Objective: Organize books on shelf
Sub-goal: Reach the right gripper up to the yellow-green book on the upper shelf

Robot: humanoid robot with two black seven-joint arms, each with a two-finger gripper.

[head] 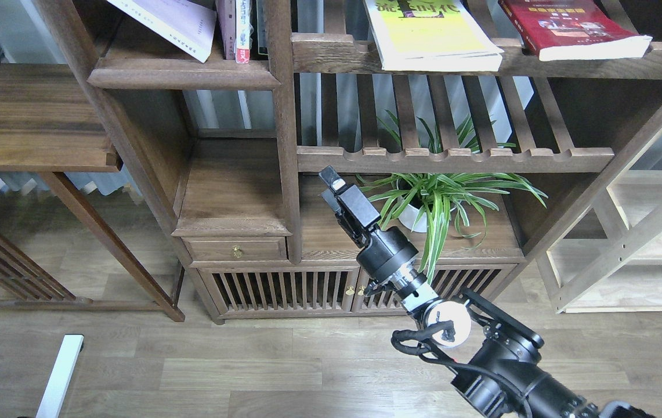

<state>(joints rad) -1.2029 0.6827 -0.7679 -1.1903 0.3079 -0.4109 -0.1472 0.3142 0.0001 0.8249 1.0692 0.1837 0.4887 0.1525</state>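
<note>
The white/pale lilac book (171, 20) leans tilted at the top left, over the dark solid-plank shelf (183, 78) with the rounded front edge. The yellow-green book (432, 38) with black characters lies flat on the slatted shelf to the right, its front overhanging the rail. The dark red book (568, 26) lies flat further right on the same slatted shelf. My right gripper (331, 176) points up and left in front of the lower compartment, well below the books and holding nothing. Its fingers cannot be told apart. My left gripper is out of view.
Narrow upright books with pink-and-white spines (237, 29) stand right of the pale book. A potted spider plant (435, 197) sits just right of my right gripper. A drawer unit (238, 248), a wooden side table (29, 116) at left and a pale shelf frame (632, 244) at right stand around.
</note>
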